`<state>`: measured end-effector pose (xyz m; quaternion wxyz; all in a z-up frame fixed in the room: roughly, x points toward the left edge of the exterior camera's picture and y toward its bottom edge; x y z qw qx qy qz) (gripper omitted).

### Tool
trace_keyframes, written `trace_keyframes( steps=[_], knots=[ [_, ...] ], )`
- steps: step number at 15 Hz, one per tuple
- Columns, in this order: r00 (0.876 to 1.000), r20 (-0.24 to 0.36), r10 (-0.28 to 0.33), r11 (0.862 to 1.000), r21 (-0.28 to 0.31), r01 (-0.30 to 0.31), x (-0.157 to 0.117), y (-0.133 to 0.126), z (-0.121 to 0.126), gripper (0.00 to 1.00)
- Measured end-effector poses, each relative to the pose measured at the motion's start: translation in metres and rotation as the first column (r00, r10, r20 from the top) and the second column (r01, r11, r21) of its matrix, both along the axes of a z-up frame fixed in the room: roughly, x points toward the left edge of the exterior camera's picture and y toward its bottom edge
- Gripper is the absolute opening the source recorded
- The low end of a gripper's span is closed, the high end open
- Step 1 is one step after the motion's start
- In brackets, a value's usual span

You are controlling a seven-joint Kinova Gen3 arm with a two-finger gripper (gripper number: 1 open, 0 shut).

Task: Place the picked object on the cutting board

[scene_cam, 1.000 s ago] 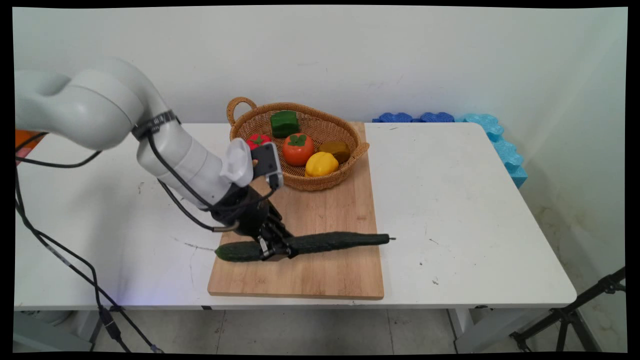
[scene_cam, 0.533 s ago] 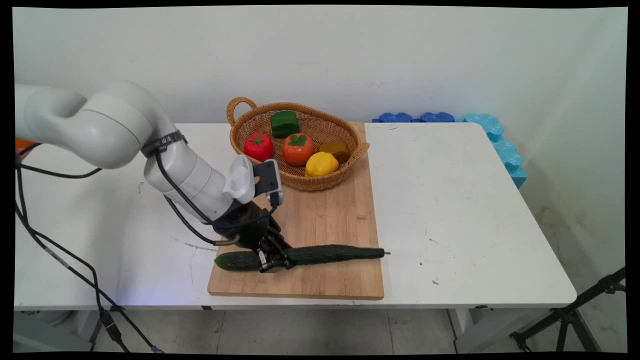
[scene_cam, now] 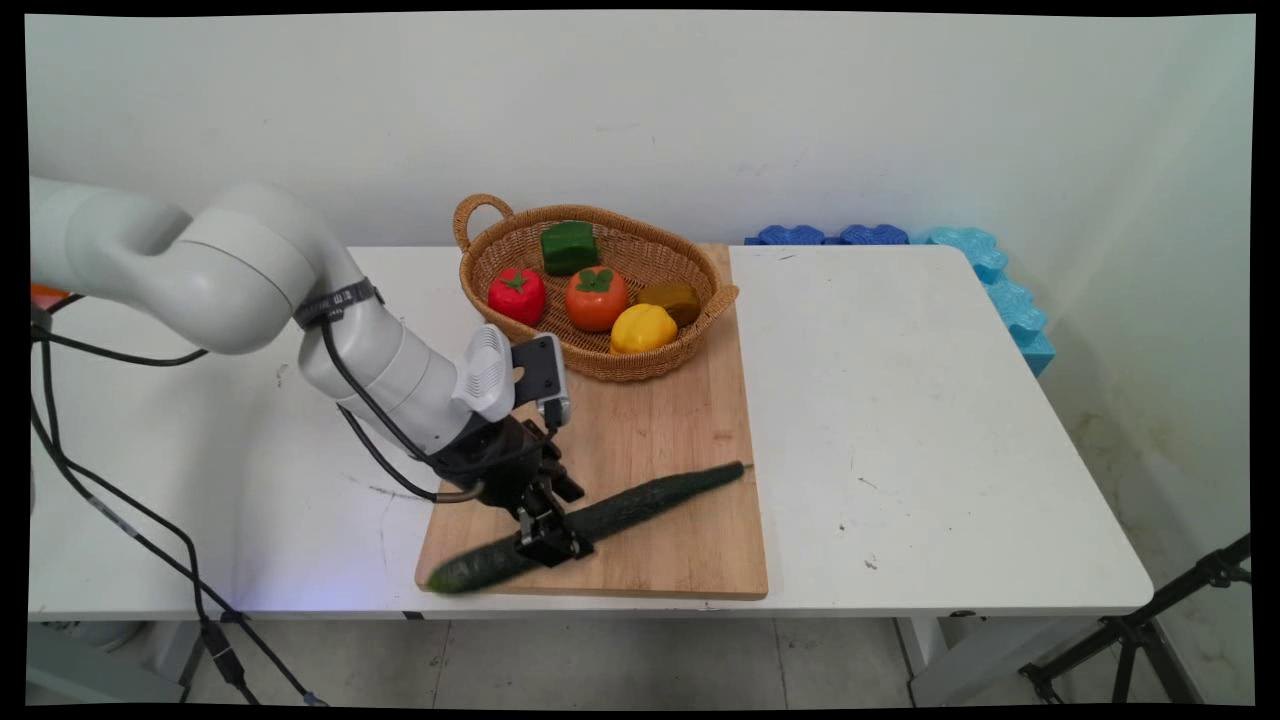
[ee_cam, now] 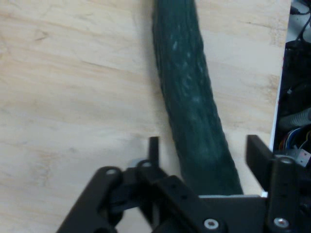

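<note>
A long dark green cucumber point(scene_cam: 650, 495) lies slantwise on the wooden cutting board point(scene_cam: 680, 420), its left end over the board's near edge and its right tip toward the board's right side. My gripper point(scene_cam: 548, 545) is low over the cucumber's left half. In the hand view the cucumber point(ee_cam: 194, 107) runs up between the two fingers of my gripper point(ee_cam: 205, 143), with a narrow gap on each side. The gripper is open, and the board point(ee_cam: 73, 87) fills the background.
A wicker basket point(scene_cam: 640, 370) stands on the board's far end. It holds a red tomato point(scene_cam: 517, 293), an orange persimmon point(scene_cam: 596, 297), a yellow pepper point(scene_cam: 643, 327), a green pepper point(scene_cam: 569, 246) and a brown piece point(scene_cam: 670, 298). Blue foam mats point(scene_cam: 985, 260) lie behind the table's right corner.
The cucumber has swung from lying level across the board to a slant, left end nearer the front edge. The gripper has come down and forward with it, and its fingers now stand apart.
</note>
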<state>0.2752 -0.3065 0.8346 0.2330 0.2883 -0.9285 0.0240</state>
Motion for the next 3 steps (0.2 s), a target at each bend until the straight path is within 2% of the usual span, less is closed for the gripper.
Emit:
trace_keyframes(
  steps=[3],
  knots=[
    [1.0,-0.007,-0.01,1.0,-0.005,0.01,-0.0022,0.0,-0.0007,1.0]
  ],
)
